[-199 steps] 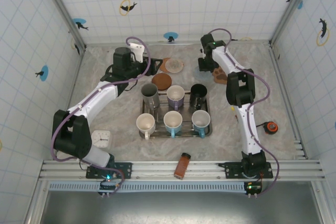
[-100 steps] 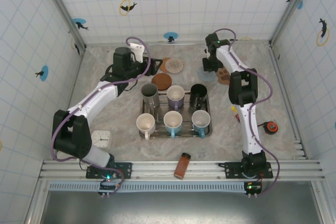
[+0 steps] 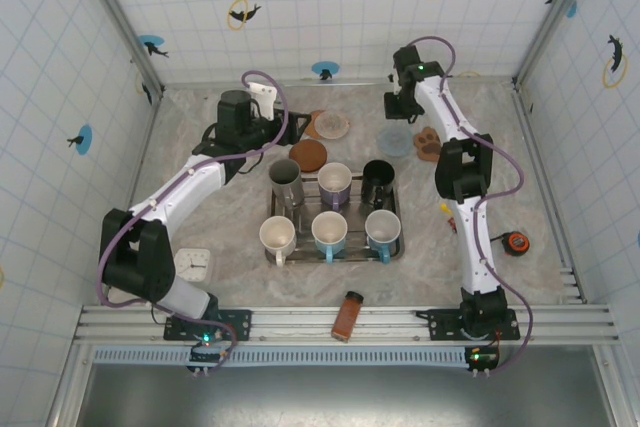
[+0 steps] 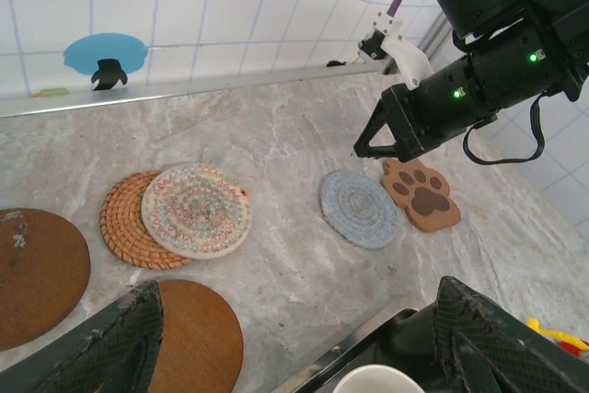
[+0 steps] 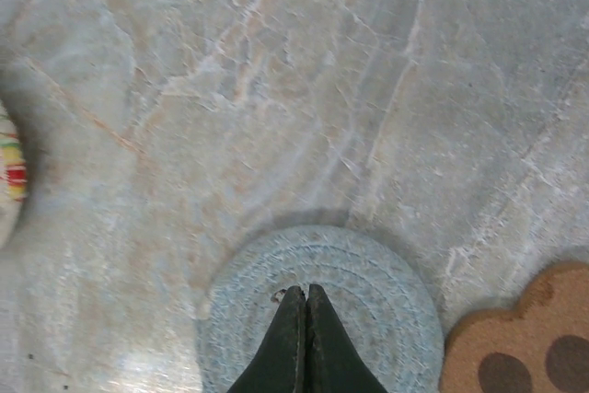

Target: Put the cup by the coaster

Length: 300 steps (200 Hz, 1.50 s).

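Lifted clear of the table since a second ago, the right gripper (image 5: 300,294) now hangs over the blue woven coaster (image 5: 317,319), its fingers pressed together on nothing. A paw-shaped coaster (image 4: 421,194) lies just beside it, and a multicoloured mat (image 4: 196,210) overlaps a wicker mat (image 4: 124,227) farther left. Six cups (image 3: 335,182) stand upright in the metal tray (image 3: 355,257), mouths up, long axes vertical. The front row's handles seem to point nearward. The left gripper (image 4: 299,287) is spread wide and empty.

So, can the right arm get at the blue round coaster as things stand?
Probably yes: the right gripper, shut, hangs right over the blue coaster, nothing between them; the paw coaster sits beside it.
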Tool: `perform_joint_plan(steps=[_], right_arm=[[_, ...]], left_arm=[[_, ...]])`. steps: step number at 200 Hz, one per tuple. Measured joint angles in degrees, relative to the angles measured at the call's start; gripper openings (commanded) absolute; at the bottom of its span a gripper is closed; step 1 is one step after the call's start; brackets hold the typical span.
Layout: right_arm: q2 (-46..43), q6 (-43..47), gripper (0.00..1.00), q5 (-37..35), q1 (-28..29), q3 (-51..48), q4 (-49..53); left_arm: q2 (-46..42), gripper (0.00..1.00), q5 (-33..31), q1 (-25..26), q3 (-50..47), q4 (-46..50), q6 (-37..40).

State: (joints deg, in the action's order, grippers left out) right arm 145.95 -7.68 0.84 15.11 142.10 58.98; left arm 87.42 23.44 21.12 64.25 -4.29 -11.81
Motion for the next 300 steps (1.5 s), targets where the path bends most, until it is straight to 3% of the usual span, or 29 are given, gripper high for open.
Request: perform_joint_plan(steps=[45,89,137,300], right_arm=[[0.0,-2.54,0.37,4.57,3.61,0.0,-4.85],[0.33,-5.27,0.46,9.38,9.94,0.0,-10.29],[2.93,-9.03,0.56,13.29,8.76,0.02,-14.51],[9.07,-15.23,0.53,19.61,6.25,0.07,-19.02]], left_arm=[[1.64,0.76,-0.72,0.22,1.2,1.27,0.0],[2.23,0.76,-2.38,0.26,2.34,3.67,0.9],[2.27,0.76,-3.48,0.26,2.36,5.33,1.31],[6.64,0.76,-5.18,0.26,5.66,9.92,3.89]])
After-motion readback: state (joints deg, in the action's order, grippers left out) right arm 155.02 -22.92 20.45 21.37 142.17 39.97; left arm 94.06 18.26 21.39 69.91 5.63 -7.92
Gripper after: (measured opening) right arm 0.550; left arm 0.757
